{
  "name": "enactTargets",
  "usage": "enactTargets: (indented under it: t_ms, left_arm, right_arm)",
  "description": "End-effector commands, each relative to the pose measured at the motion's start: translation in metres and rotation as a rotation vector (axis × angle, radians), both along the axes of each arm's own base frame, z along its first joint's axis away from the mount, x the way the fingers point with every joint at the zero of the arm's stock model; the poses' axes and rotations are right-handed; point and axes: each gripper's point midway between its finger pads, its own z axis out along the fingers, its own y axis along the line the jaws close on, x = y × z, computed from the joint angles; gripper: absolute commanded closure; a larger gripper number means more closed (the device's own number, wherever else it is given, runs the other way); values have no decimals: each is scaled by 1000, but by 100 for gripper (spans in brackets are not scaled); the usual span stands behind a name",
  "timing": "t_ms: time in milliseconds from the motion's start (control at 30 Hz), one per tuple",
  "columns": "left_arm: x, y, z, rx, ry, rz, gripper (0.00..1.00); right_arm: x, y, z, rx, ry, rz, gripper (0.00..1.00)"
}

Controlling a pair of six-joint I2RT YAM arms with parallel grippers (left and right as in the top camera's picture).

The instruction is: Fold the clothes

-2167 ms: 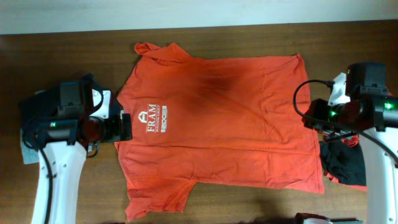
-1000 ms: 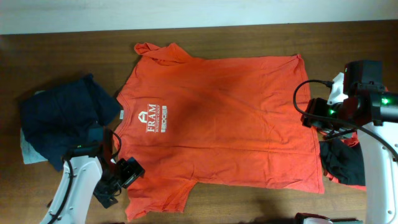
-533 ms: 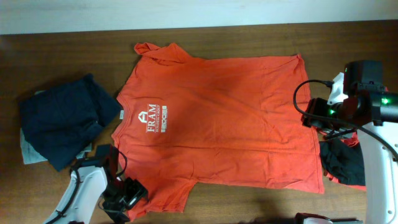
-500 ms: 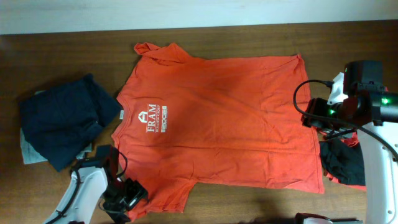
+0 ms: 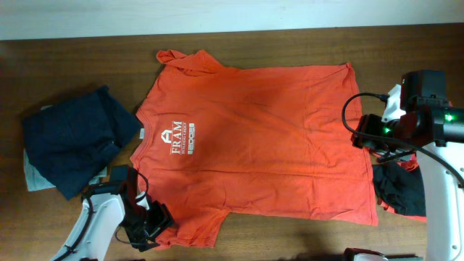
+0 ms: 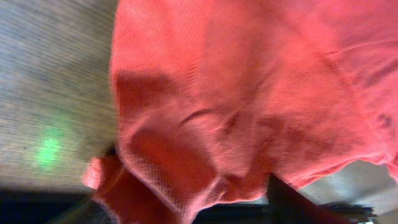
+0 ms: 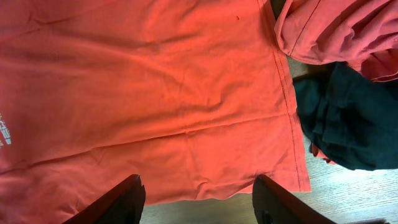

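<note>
An orange-red T-shirt (image 5: 261,138) with white lettering lies spread flat on the wooden table, collar toward the left. My left gripper (image 5: 158,221) sits low at the edge of its near sleeve (image 5: 194,228). In the left wrist view the sleeve cloth (image 6: 205,124) bunches up between the widely spaced jaws of the left gripper (image 6: 193,211), which are open. My right gripper (image 5: 360,135) hovers open over the shirt's hem. The right wrist view shows both its fingers (image 7: 124,202) above the hem edge (image 7: 283,118), gripper (image 7: 199,202) holding nothing.
A dark navy garment (image 5: 72,141) lies folded at the left on a pale grey-green piece (image 5: 30,174). A heap of black (image 5: 397,190) and red clothes sits at the right edge, under the right arm; in the right wrist view it shows as dark cloth (image 7: 348,118).
My left arm has moved from beside the collar down to the near sleeve and slid onto its edge, its jaws narrowing somewhat. The right arm has stayed still.
</note>
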Motion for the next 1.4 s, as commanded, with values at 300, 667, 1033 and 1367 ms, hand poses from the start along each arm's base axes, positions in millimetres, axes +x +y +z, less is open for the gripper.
enactTargets:
  t_ms: [300,667,1033,1367]
  left_arm:
    - [-19,10,7,64,88,-19,15]
    - [-16,26,2,160,81,-11,22]
    - [-13,24,1,149,67,-7,60]
    - [13,21,17,122,-10,-6,55]
  right_arm:
    - [0,-1,-2,-12,4,2,39]
    - [2,-1,-1,-13,-4,2,39]
    - [2,-1,-1,-13,-4,2,39]
    - [2,-1,-1,-13,-5,2,39]
